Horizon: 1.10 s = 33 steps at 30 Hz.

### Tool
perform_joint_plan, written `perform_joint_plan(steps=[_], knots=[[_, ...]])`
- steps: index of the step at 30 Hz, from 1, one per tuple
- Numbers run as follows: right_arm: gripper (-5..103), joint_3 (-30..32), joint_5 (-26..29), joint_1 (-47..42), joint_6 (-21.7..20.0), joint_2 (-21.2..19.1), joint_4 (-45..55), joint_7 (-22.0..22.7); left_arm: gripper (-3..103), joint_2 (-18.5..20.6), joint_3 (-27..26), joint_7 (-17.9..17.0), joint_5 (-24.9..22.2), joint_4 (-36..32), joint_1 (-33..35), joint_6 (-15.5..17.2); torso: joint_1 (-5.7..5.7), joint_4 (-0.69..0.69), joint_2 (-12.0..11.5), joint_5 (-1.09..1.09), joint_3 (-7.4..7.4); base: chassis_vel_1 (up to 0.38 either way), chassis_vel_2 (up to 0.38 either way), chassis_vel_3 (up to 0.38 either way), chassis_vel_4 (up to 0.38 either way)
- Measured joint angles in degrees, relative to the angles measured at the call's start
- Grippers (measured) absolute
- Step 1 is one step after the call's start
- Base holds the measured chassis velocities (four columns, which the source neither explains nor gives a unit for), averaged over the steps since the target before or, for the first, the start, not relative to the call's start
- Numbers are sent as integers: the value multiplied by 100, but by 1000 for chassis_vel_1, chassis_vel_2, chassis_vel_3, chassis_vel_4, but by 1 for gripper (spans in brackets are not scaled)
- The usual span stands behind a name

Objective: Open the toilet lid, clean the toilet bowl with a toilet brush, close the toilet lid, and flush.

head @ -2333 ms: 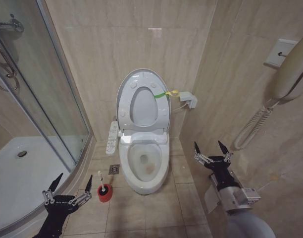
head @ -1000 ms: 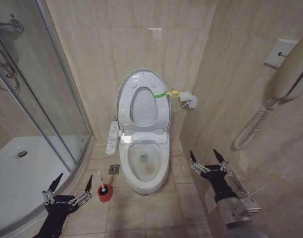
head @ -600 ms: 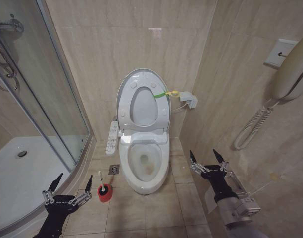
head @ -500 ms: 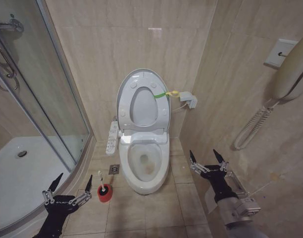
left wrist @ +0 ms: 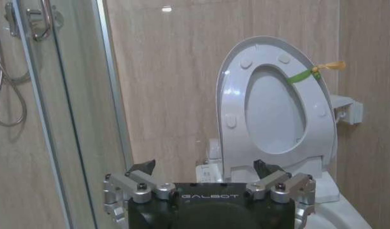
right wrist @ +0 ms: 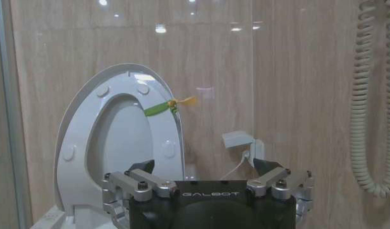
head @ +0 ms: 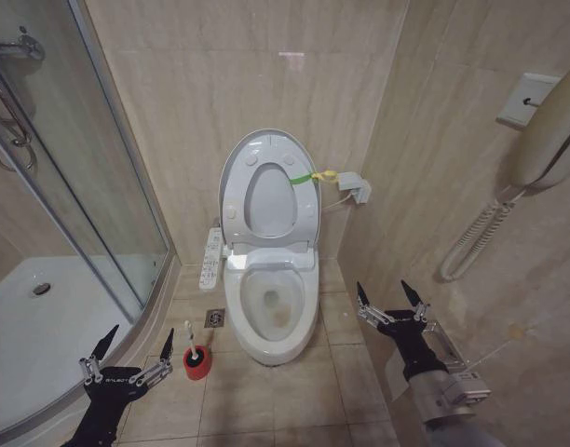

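toilet brush [head: 188, 337]: bristle end hidden inside red holder [head: 197, 363] | toilet bowl [left wrist: 347, 215]: cut by frame edge beside left gripper [left wrist: 204, 168] fingers | water in bowl: too dim to tell

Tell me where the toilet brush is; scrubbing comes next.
In the head view, the toilet brush stands in its red holder on the floor, left of the toilet bowl, just beyond the open left tool.

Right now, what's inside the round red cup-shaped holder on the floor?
The toilet brush stands in the red holder, its thin white handle sticking up. The brush head is hidden inside.
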Motion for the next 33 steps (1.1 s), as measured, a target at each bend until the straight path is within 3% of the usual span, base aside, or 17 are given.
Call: perform_joint_plan(steps=[33], knots=[[100, 0, 0, 0, 1, 0, -2, 0, 100, 0, 0, 0, 0, 0, 0, 0, 0, 0, 0, 0, 0, 0, 0, 0, 0]])
